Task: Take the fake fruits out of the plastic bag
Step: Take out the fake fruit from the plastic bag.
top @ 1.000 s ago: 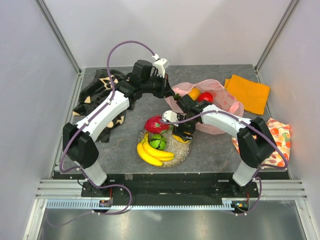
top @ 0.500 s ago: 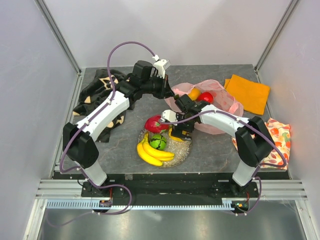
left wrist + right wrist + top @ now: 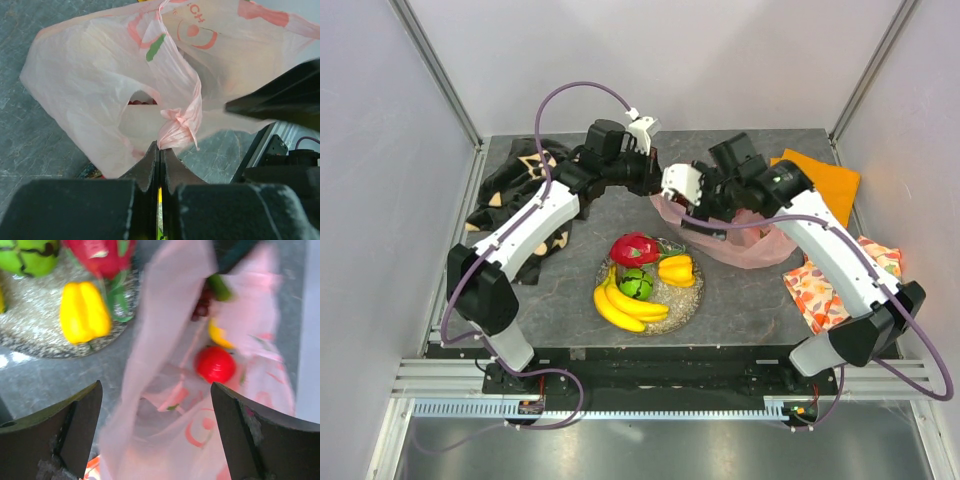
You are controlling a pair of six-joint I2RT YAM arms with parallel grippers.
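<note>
Two arms are seen, the left arm [image 3: 525, 228] and the right arm [image 3: 830, 255], each built of white shells joined by rounded black joints. A purple cable [image 3: 582, 88] is looped along each one. Black bases [image 3: 508, 372] are bolted beside a metal rail [image 3: 660, 382] at six o'clock in the overhead view. A white block [image 3: 643, 128] is carried at each wrist. The left hand [image 3: 160, 150] and right hand [image 3: 155, 387] are fitted with matte black fingers [image 3: 65, 435], wedge-shaped and faintly scuffed.
</note>
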